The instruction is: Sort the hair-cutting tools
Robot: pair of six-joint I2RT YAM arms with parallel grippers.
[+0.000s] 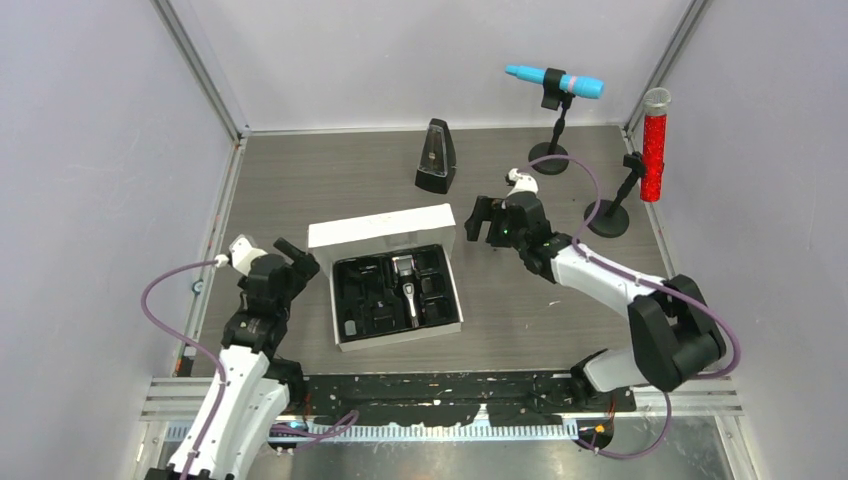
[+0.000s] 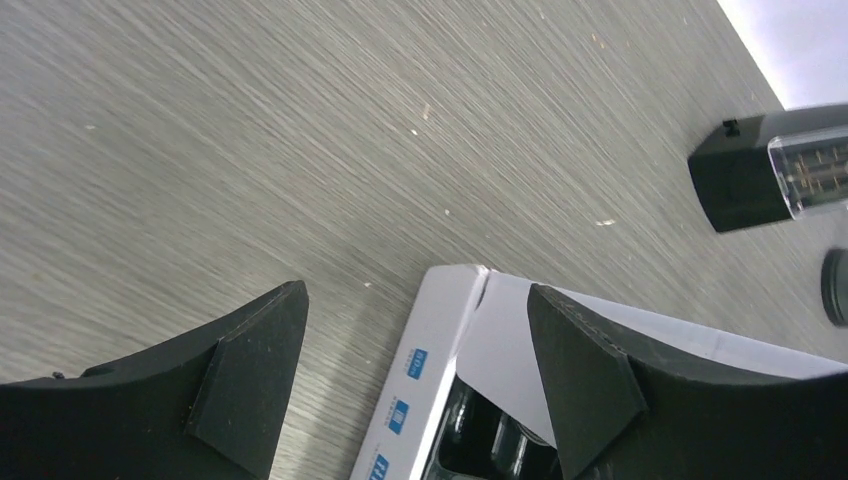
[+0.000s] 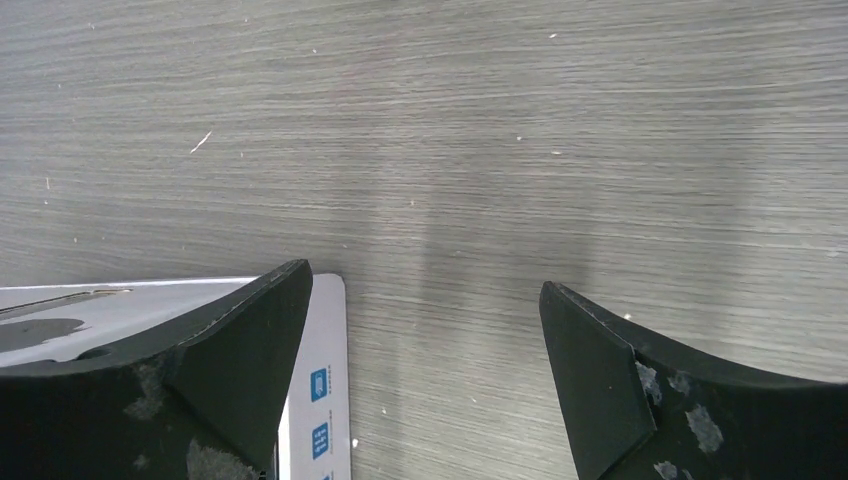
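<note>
Flanking the open white box point(image 1: 380, 232) where the clipper point(image 1: 408, 290) lies bedded, left fingers point(image 2: 250, 390) and right fingers point(image 3: 600, 390) hang spread and empty; a low approach could knock the box askew

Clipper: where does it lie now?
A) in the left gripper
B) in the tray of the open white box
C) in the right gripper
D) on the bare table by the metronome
B: the clipper lies in the black tray inside the open white box.

Clipper point(image 1: 408, 291) in box point(image 1: 381, 232), metronome point(image 1: 436, 157) behind
</note>
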